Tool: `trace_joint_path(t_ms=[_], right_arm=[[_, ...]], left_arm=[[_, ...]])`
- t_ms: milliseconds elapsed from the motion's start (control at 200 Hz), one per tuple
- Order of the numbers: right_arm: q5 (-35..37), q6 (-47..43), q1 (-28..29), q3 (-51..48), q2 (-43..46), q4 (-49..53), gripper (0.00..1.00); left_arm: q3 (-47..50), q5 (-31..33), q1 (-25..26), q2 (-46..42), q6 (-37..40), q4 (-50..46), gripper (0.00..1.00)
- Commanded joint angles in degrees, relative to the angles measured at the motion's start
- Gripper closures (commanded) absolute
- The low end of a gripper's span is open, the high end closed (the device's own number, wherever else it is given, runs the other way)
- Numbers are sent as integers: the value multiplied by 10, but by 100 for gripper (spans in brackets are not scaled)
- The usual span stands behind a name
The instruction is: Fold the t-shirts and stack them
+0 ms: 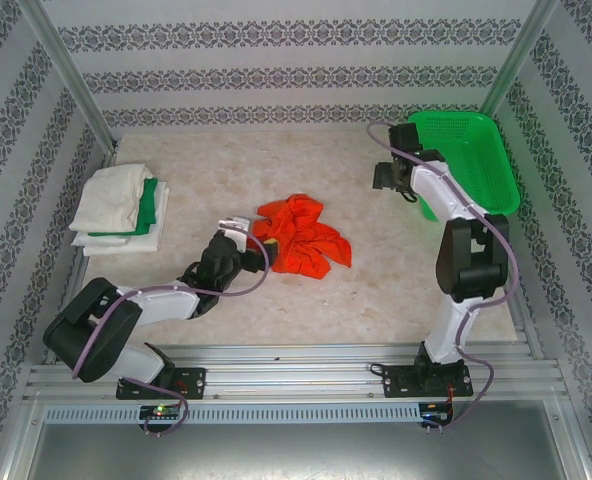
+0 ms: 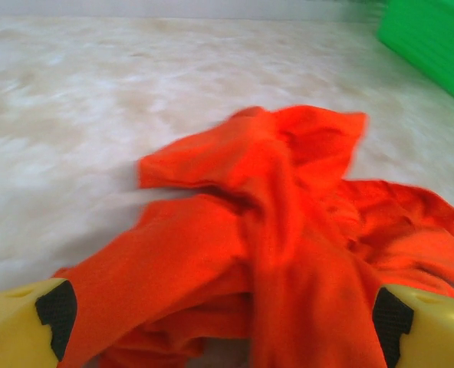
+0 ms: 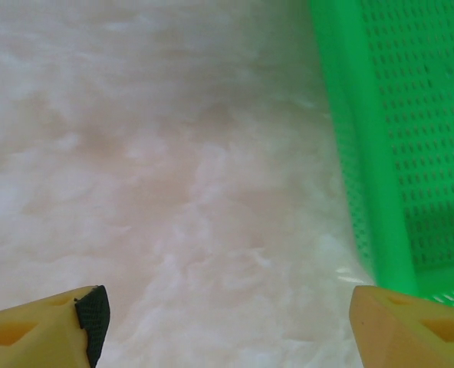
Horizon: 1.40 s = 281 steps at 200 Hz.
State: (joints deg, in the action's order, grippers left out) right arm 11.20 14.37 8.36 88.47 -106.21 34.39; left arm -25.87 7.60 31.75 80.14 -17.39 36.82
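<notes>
A bright orange-red t-shirt (image 1: 301,236) lies crumpled in the middle of the table. In the left wrist view the same orange-red t-shirt (image 2: 288,230) spreads between the two yellow fingers. My left gripper (image 1: 244,230) is low at the shirt's left edge; this left gripper (image 2: 223,326) is open wide, with cloth lying in the gap. Folded off-white and green t-shirts (image 1: 121,205) are stacked at the far left. My right gripper (image 1: 384,178) hangs above bare table beside the basket. Seen from its wrist, the right gripper (image 3: 227,330) is open with nothing between its fingers.
A rigid green mesh basket (image 1: 471,150) stands at the back right, its wall (image 3: 365,153) close to my right fingers. Patterned walls and metal posts close in the table on three sides. A metal rail runs along the near edge.
</notes>
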Motion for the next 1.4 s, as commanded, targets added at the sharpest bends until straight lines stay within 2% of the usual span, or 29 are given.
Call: trace_joint_path(t_ms=[0, 115, 190, 345, 410, 505, 615, 734, 854, 994, 1104, 1169, 1399], right_arm=[[6, -32, 52, -48, 67, -54, 17], [-24, -36, 106, -109, 105, -93, 16], [-49, -33, 146, -147, 123, -120, 16], [-75, -13, 224, -207, 145, -168, 15], [-86, 8, 254, -232, 153, -187, 15], [-91, 37, 295, -280, 169, -223, 15], [-92, 73, 320, -319, 164, -249, 16], [-99, 100, 334, -342, 153, -255, 20], [-102, 114, 339, -351, 139, -269, 35], [-110, 99, 339, -318, 104, -258, 55], [-99, 78, 337, -295, 112, -249, 86], [-84, 61, 330, -285, 133, -246, 99], [-62, 7, 267, -240, 236, -230, 100]], left_arm=[[-19, 58, -42, -43, -129, -110, 0], [-28, 57, -92, -62, -216, -209, 0], [-37, 52, -113, -60, -246, -256, 0], [-71, 34, -117, -25, -302, -319, 0], [-104, 10, -117, 4, -340, -359, 0], [-142, -30, -110, 61, -359, -361, 0], [-163, -61, -108, 119, -376, -320, 10], [-190, -79, -108, 160, -380, -300, 32], [-200, -74, -107, 169, -374, -294, 70], [-199, -65, -106, 156, -366, -286, 100], [-205, -56, -103, 130, -347, -303, 100], [-205, -41, -101, 107, -340, -312, 100], [-237, 11, -101, 26, -287, -360, 100]])
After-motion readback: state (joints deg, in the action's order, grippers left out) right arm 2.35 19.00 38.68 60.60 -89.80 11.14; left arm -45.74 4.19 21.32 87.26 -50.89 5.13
